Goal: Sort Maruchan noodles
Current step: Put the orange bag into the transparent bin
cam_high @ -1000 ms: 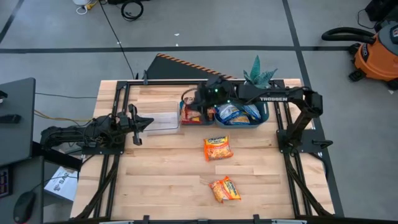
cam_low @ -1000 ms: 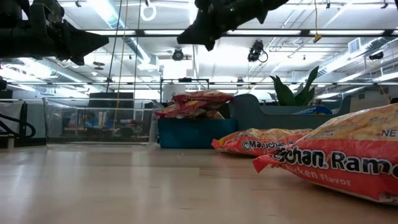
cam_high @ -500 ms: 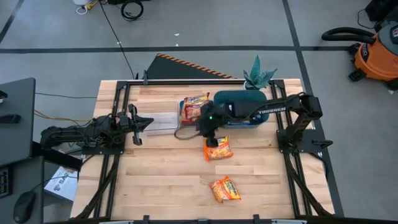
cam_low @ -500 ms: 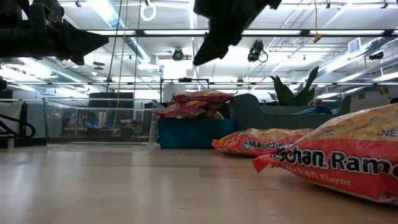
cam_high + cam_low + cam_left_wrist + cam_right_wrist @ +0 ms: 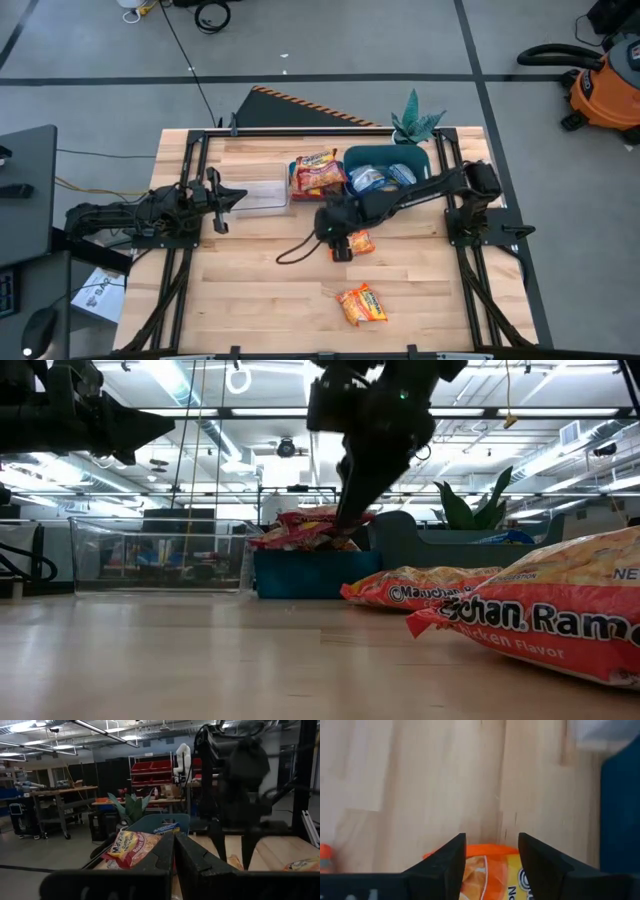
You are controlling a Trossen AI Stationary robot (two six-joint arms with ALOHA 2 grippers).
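My right claw [image 5: 341, 247] hangs over the orange-yellow packet [image 5: 358, 242] at the middle of the high view, fingers [image 5: 451, 857] partly open with the packet's near edge [image 5: 487, 870] showing between them. It is not yet gripped.

I judge this packet light and crinkly: thin plastic over a brittle noodle block (squeeze hard and the block probably cracks). The film looks slick, so a pinch on the flat face may slide. I would take it across a short edge or by the crimped seam, where the plastic bunches and gives my pads something to bite.

A second loose packet [image 5: 361, 304] lies lower in the high view, near the counter's [image 5: 250, 290] front edge, well apart from the first. The red-orange packets [image 5: 316, 170] sit heaped in the small blue bin [image 5: 315, 573] at upper centre, and blue-silver ones [image 5: 381, 178] lie in the teal bin [image 5: 390, 155] just to its right. A clear bin [image 5: 262, 197] stands left of them.

My left claw [image 5: 222, 198] waits at the left of the high view, raised, fingers [image 5: 165, 857] nearly together and holding nothing.
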